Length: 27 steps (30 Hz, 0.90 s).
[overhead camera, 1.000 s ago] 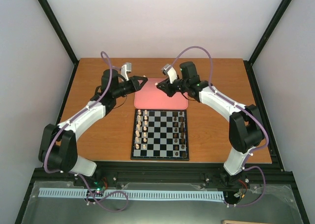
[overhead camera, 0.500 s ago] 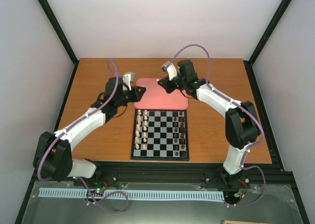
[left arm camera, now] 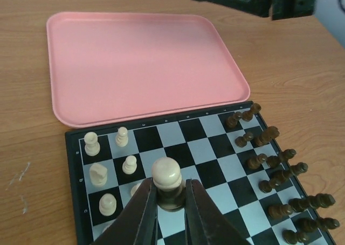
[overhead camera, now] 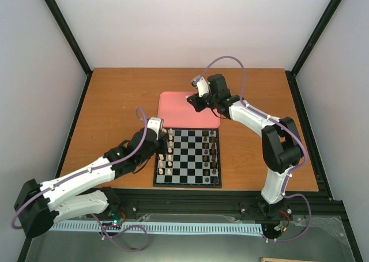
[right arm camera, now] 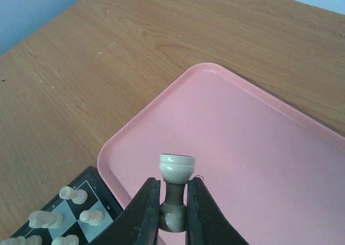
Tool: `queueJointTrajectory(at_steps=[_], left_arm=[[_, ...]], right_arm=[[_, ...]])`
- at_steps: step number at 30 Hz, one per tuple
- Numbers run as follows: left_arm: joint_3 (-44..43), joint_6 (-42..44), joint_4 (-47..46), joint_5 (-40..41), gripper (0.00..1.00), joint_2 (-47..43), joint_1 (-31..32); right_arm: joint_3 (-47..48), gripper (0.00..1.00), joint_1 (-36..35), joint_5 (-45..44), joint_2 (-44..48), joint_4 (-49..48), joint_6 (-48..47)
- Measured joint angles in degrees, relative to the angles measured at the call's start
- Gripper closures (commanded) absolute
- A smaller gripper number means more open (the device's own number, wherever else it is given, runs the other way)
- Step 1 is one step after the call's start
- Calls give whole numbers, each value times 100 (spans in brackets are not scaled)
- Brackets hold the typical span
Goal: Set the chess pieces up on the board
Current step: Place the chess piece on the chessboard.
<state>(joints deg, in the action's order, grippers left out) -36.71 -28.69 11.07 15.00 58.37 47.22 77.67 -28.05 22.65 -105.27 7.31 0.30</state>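
Left wrist: left pincer (left arm camera: 171,195) pinches a cream pawn (left arm camera: 166,172) at its waist, right pincer (right arm camera: 173,195) a cream rook (right arm camera: 177,167); both seem light, stiff, slippery.

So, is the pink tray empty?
Empty: in the left wrist view the tray shows only bare pink surface, with nothing on it.

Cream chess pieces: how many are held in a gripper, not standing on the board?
2: a piece in the left gripper over the board, another in the right gripper over the pink tray.
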Motion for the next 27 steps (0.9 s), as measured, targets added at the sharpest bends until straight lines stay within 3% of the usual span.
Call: queueJointTrajectory(at_steps=[6, 16, 27], left_arm=[[319, -369, 483, 1126, 99, -533, 1115], [881, -1768, 1414, 2610, 99, -706, 3191], [850, -3311, 2133, 3595, 99, 514, 4542]], right_arm=[[-103, 92, -26, -153, 0, -35, 44], [-109, 92, -221, -431, -144, -94, 61], [-361, 92, -361, -595, -323, -157, 61]])
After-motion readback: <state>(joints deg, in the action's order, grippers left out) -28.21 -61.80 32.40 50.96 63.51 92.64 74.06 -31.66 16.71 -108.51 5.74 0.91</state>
